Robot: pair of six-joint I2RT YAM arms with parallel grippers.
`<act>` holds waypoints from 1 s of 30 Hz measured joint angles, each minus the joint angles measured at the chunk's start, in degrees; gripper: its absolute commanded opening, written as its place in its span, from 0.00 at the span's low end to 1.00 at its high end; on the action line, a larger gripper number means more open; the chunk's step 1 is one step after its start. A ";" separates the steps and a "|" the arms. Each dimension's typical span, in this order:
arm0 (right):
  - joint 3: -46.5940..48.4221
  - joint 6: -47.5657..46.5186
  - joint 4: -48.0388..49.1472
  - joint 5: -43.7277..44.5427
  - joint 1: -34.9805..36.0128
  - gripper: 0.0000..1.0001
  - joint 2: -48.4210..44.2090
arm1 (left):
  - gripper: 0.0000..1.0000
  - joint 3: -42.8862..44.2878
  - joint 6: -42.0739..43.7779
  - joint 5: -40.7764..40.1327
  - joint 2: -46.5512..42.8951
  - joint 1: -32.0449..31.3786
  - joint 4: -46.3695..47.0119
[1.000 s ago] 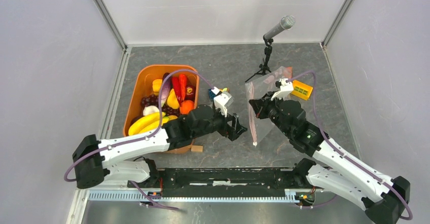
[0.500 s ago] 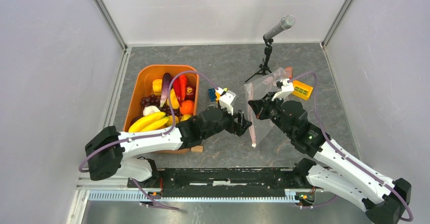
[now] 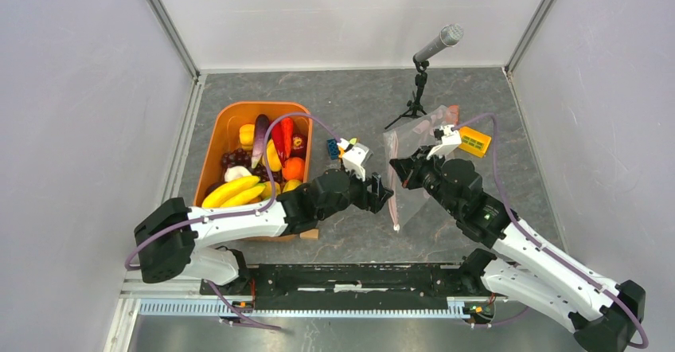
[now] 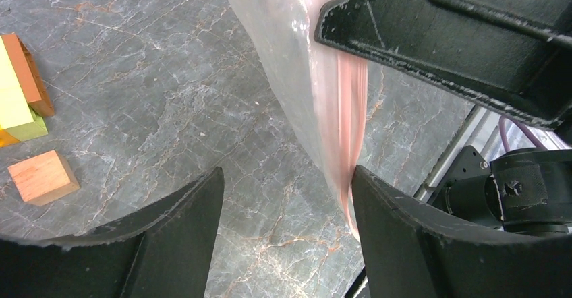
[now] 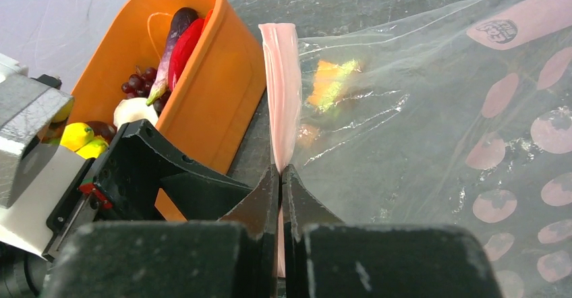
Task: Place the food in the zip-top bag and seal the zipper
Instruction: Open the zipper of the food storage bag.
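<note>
The right gripper (image 5: 280, 176) is clamped shut on the pink zipper (image 5: 282, 75). The strip rises straight out from between its closed tips, which hide the pinched part. The zip-top bag (image 5: 438, 109) spreads away to that gripper's right, this edge lifted off the grey surface (image 3: 318, 89). An orange-and-green smear shows through the film just past the tips. Whether it lies inside the bag or behind it cannot be told. The zipper's slider cannot be made out in any view.

The left gripper (image 4: 287, 197) faces it, open, with one jaw on each side of the hanging strip and no grip on it. The strip runs against or just beside the right-hand finger (image 4: 418, 244); which of the two cannot be told. There is free room across to the left-hand finger (image 4: 168, 244). The right gripper's black body fills the upper right of the left wrist view and crosses the strip.

Beyond the left-hand finger lie a wooden block (image 4: 42, 176) and building blocks (image 4: 17, 102), the latter clipped by the frame edge and well apart from the bag.

The food (image 3: 294, 167), bananas (image 3: 229, 193) among it, sits in the orange tub (image 3: 215, 141). The tub is back along the left arm, to the left of both grippers and apart from the bag. That arm covers the tub's near right corner. Neither gripper holds any food.
</note>
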 measured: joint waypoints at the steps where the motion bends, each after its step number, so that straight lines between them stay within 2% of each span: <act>1: -0.15 0.09 0.00 0.00 0.00 0.00 0.00 | 0.77 -0.02 0.00 0.02 0.00 0.00 0.02; 17: -0.57 0.33 -0.02 -0.09 0.00 0.00 0.13 | 0.78 -0.02 0.02 -3.08 -1.68 -0.07 -0.68; 25: -0.59 0.35 -0.02 -1.03 0.00 0.00 0.11 | 0.80 0.81 0.02 -3.04 2.05 -0.09 -0.81; 30: -0.66 0.81 0.20 -1.03 0.00 0.00 0.11 | 0.77 2.27 0.00 -2.80 3.69 -0.22 -1.16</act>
